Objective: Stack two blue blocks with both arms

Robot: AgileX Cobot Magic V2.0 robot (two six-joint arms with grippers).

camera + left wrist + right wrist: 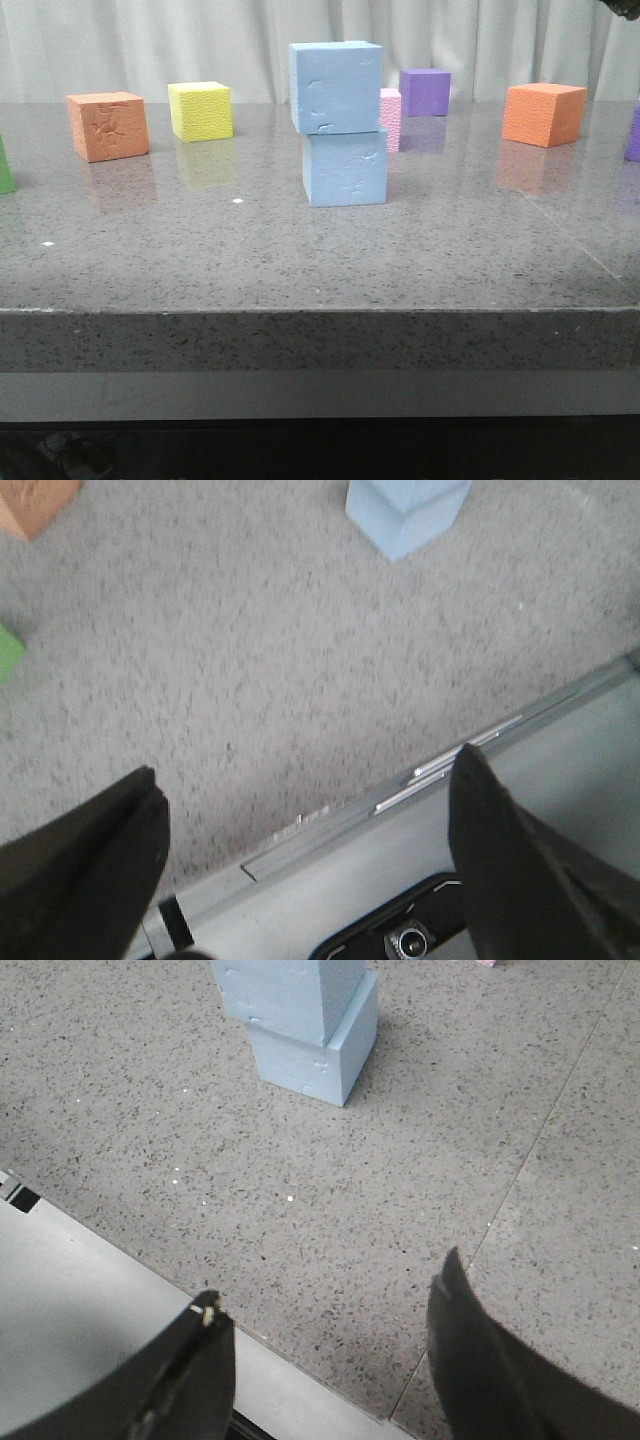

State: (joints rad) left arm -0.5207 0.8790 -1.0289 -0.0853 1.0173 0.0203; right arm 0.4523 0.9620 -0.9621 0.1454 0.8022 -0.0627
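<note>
Two blue blocks are already sitting one on top of the other in the middle of the table (pixel 150 250), so from where I'm standing the stacking job looks pretty much done. The upper blue block (pixel 336 87) sits on the lower blue block (pixel 346 168) but it's shoved a bit to the left and twisted slightly, so its edge overhangs on that side; seems stable enough though, most of its base is supported. Both arms are back near the front edge of the table, well apart from the stack, which makes sense if nothing's left to hold. The left gripper (pixel 300 870) hangs over the table edge with its fingers spread wide and nothing between them, and the right gripper (pixel 325 1360) is only partly open and also empty, with the stack up ahead of it in its wrist camera. Everything else is just clutter around the stack: an orange cube (pixel 108 126) and yellow cube (pixel 201 110) off to the left, a pink cube (pixel 391 118) tucked right behind the stack, a purple cube (pixel 425 92) further back, and another orange cube (pixel 543 113) on the right.
</note>
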